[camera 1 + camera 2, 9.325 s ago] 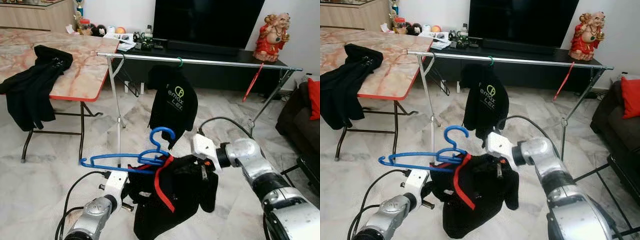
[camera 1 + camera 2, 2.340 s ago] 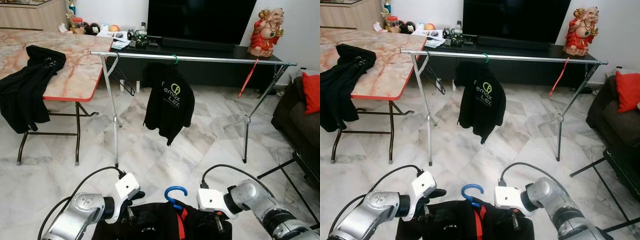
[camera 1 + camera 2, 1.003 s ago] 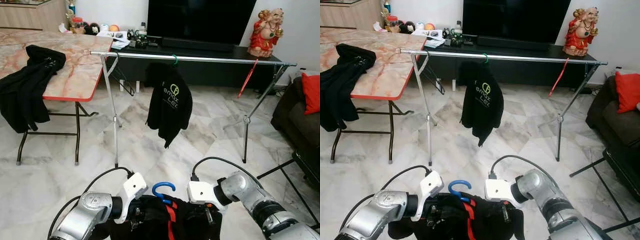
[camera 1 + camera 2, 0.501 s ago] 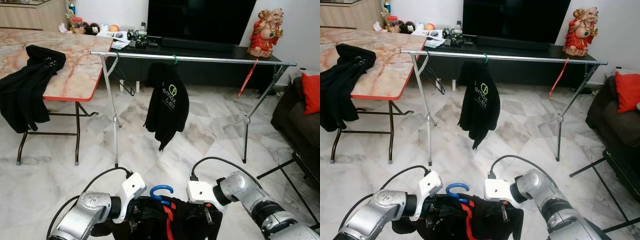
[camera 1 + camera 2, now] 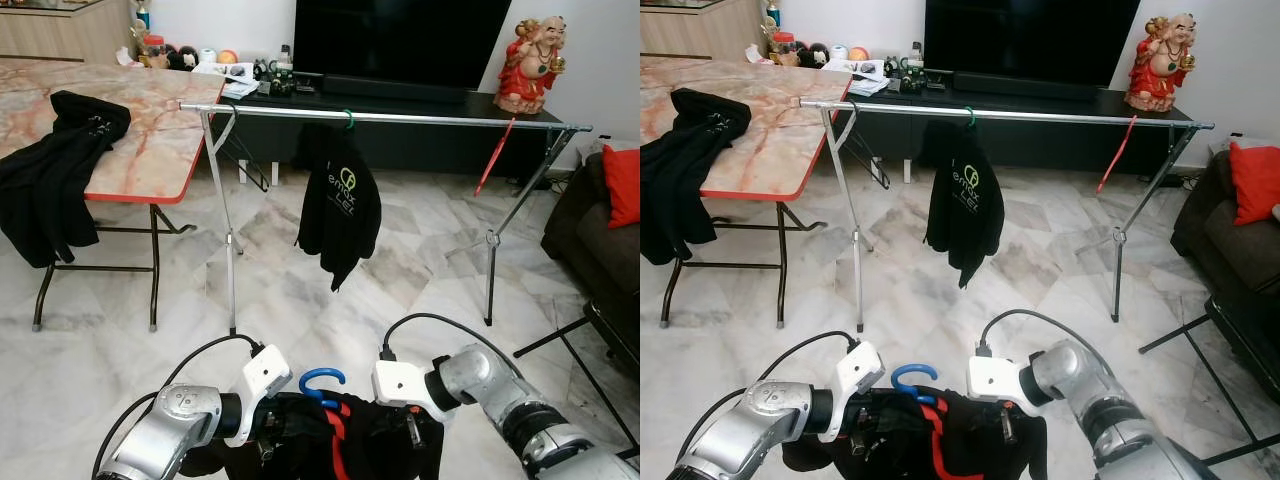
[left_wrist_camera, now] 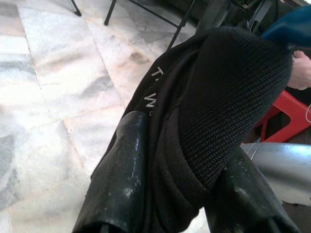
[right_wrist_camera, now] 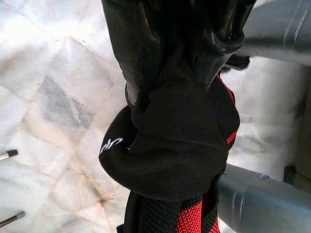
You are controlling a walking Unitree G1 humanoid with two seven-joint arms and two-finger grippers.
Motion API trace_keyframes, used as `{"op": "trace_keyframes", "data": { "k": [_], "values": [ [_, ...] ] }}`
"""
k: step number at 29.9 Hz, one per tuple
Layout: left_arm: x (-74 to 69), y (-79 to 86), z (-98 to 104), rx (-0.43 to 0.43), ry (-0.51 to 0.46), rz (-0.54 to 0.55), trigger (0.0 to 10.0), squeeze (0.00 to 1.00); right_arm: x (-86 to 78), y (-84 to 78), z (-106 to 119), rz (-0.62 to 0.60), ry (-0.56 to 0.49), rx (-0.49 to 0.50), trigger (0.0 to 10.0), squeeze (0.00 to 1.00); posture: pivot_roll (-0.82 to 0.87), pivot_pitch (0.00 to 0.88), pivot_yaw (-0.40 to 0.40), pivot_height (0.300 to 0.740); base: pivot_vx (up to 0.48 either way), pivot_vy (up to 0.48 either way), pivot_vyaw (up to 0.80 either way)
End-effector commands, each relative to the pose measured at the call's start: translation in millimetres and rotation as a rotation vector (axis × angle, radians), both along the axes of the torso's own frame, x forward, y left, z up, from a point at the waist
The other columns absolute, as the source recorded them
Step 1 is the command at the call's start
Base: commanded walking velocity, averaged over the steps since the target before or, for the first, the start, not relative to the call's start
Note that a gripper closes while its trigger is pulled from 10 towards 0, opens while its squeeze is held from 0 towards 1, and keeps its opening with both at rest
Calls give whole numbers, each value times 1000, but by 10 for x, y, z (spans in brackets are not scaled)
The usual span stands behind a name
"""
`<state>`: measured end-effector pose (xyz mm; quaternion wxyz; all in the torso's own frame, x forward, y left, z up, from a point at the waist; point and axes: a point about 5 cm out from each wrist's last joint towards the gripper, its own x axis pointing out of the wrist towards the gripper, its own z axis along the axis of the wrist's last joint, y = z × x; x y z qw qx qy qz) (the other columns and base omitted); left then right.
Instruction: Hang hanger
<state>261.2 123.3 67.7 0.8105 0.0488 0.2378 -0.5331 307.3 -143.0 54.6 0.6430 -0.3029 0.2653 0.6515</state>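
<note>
While the clothes rail (image 5: 400, 117) stands ahead, both grippers hang low: the left gripper (image 6: 177, 194) and right gripper (image 7: 180, 73) each pinch the black-and-red garment (image 5: 350, 445) on the blue hanger (image 5: 322, 384).

Matt black knit garment (image 6: 228, 87) with red trim, glossy blue plastic hanger (image 5: 322, 384), polished marble floor (image 5: 120, 350), shiny metal rail (image 5: 420, 119)

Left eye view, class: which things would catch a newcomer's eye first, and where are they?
Low in front, the left gripper and right gripper both clamp a black-and-red garment with a blue hanger hook poking up between them. Beyond, a black shirt hangs from the metal rail, and a red statue stands far right.
</note>
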Motion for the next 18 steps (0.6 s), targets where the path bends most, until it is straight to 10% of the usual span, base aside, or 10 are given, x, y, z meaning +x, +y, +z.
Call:
{"op": "trace_keyframes", "data": {
  "k": [1, 2, 4, 5, 6, 18],
  "values": [
    [-14, -64, 53, -34, -20, -33, 0, 0, 35, -4, 35, -47, -16, 43, 10000, 0, 140, 5, -77, 740, 0, 0, 0],
    [-16, -62, 53, -34, -20, -34, 0, 0, 30, -2, 31, -46, -14, 45, 10000, 0, 140, 5, -77, 740, 0, 0, 0],
    [-23, -60, 54, -36, -16, -34, 0, 0, 17, -2, 11, -48, -10, 42, 10000, 471, 142, 1, -71, 740, 0, 0, 0],
    [-24, -59, 54, -36, -15, -34, 0, 0, 16, -2, 10, -49, -9, 43, 10000, 471, 142, 1, -71, 740, 0, 0, 0],
    [-24, -50, 52, -33, -15, -32, 0, 0, 24, 6, 15, -56, -13, 49, 10000, 1000, 142, 1, -71, 740, 0, 0, 0],
    [-10, -30, 48, -35, -27, 3, 0, 0, 41, -10, 36, -58, -9, 41, 10000, 1000, 156, 0, -78, 740, 0, 0, 0]
  ]
}}
